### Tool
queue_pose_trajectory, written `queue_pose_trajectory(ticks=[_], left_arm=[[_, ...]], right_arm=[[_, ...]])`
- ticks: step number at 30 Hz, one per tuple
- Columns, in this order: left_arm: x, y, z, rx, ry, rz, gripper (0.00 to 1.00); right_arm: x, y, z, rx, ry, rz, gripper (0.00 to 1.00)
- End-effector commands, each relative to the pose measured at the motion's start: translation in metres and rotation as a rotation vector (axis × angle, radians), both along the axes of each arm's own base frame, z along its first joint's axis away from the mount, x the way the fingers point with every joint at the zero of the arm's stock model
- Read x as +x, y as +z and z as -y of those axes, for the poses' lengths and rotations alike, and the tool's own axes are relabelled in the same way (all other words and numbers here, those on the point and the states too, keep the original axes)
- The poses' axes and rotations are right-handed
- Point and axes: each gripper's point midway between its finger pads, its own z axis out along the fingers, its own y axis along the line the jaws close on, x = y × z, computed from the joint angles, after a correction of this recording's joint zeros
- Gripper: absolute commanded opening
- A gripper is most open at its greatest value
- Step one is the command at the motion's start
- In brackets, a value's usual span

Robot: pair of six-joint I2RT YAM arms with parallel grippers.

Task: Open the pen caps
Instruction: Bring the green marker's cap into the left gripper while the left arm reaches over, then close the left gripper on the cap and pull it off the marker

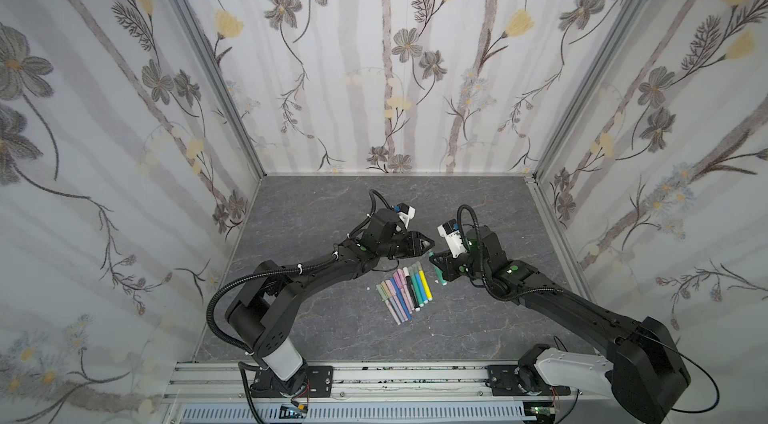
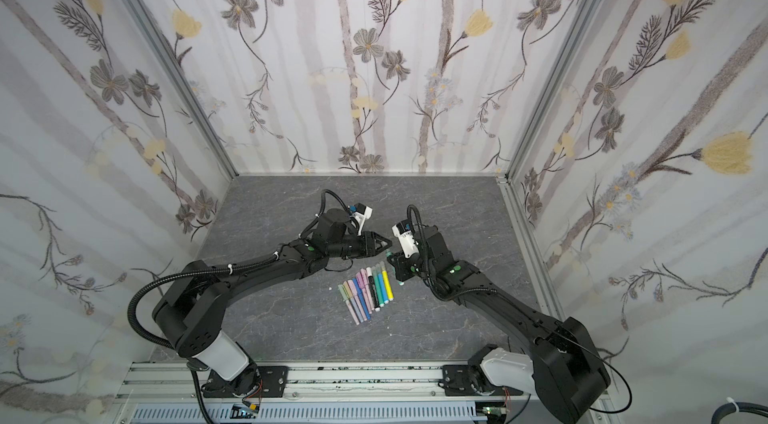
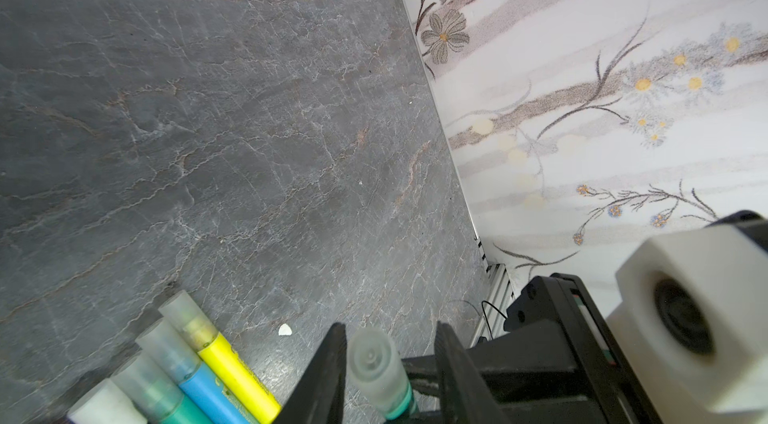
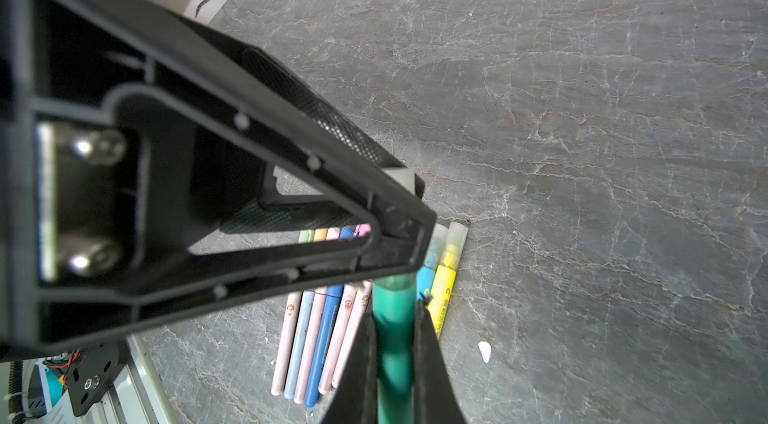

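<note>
My right gripper [image 4: 395,312] is shut on the barrel of a thick teal pen [image 4: 395,359] and holds it above the table. The pen's translucent greyish cap [image 3: 372,363] points at my left gripper [image 3: 390,330], whose jaws stand either side of it. One finger [image 3: 328,368] touches the cap; a gap shows at the other. In both top views the two grippers [image 1: 430,244] [image 2: 390,257] meet tip to tip just behind the row of pens [image 1: 405,293] [image 2: 368,291]. Those pens lie side by side, their caps [image 3: 183,318] on.
A small white scrap [image 3: 285,330] [image 4: 484,351] lies on the grey marble table [image 1: 332,201] beside the yellow pen [image 3: 237,376]. Floral walls [image 1: 374,68] close in three sides. An aluminium rail [image 1: 374,384] carries both arm bases along the front edge.
</note>
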Motion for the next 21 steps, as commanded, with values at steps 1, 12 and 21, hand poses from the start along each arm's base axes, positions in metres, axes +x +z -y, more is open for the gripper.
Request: queue_pose_trajectory(ticks=[1,12,21], left_arm=[[0.0016,0.0090,0.0052,-0.036,-0.011,0.017,0.29],[0.0012,0.0045,0.0061,-0.032,-0.018,0.009,0.15],[0.0007,0.0048,0.0076,-0.035,-0.025,0.006,0.00]], right_arm=[[0.0062,0.0071,-0.0030,0.023,-0.008,0.033,0.00],[0.0086,0.0049,-0.0053,0.027,-0.009,0.028,0.00],[0.0073,0.0042,-0.0049,0.031,-0.008,0.030,0.09]])
